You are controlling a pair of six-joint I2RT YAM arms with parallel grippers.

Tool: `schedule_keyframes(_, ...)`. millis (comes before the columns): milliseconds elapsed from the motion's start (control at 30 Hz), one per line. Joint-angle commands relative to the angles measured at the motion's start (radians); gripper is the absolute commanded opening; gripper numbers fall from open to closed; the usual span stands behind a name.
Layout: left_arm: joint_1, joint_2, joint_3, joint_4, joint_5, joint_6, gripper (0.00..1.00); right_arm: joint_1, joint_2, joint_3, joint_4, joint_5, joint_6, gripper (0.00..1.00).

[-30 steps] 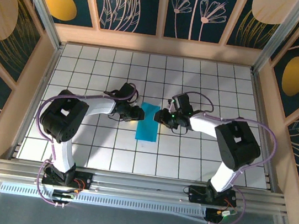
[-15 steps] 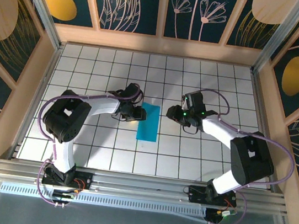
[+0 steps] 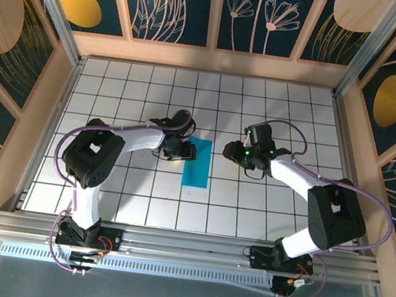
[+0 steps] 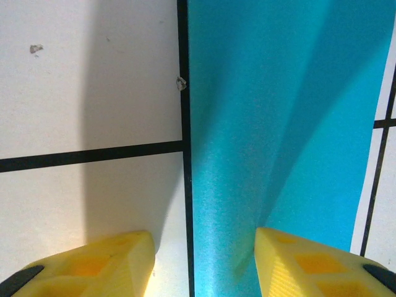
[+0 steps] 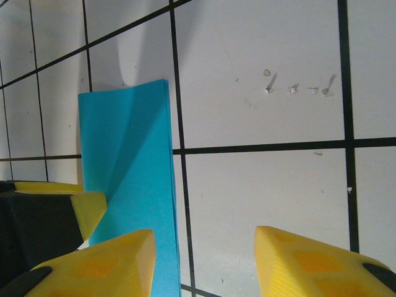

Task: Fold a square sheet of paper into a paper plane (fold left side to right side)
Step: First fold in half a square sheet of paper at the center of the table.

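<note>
The sheet of paper [image 3: 197, 162] lies flat near the middle of the white tiled table [image 3: 118, 85]. It is thin, bright cyan-blue and matte, and it forms a tall narrow rectangle with its long sides running from 12 to 6 o'clock. In the right wrist view its right-hand long side looks like a crisp double edge, and a soft diagonal shadow crosses its smooth face. The left claw [image 3: 182, 149] sits at about 10 o'clock from the paper's centre, against the upper part of its left side. In the left wrist view the claw's blocky yellow fingers [image 4: 309, 266] are spread wide, one over bare tile and the other over the paper. The sheet's left edge runs along a black grout line [image 4: 183, 68] between them. Whether the fingers touch the paper cannot be told. The right claw [image 3: 229, 151] is at about 2 o'clock from the paper, apart from it over bare tile, and its yellow fingers are also spread with nothing between them. A few tiny pale flecks [image 5: 296, 88] dot the glossy tile beyond it.
</note>
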Motion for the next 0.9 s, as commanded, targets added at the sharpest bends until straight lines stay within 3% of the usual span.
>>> schedule_keyframes(0,-0.035,0.107,-0.016,0.006,0.008,0.009,0.49,-0.010,-0.027,-0.020,-0.012,0.024,-0.019,0.47)
schedule_keyframes(867,-0.038,0.124,-0.004,-0.021,-0.007,0.020,0.50,-0.014,-0.023,-0.027,0.001,0.007,-0.017,0.48)
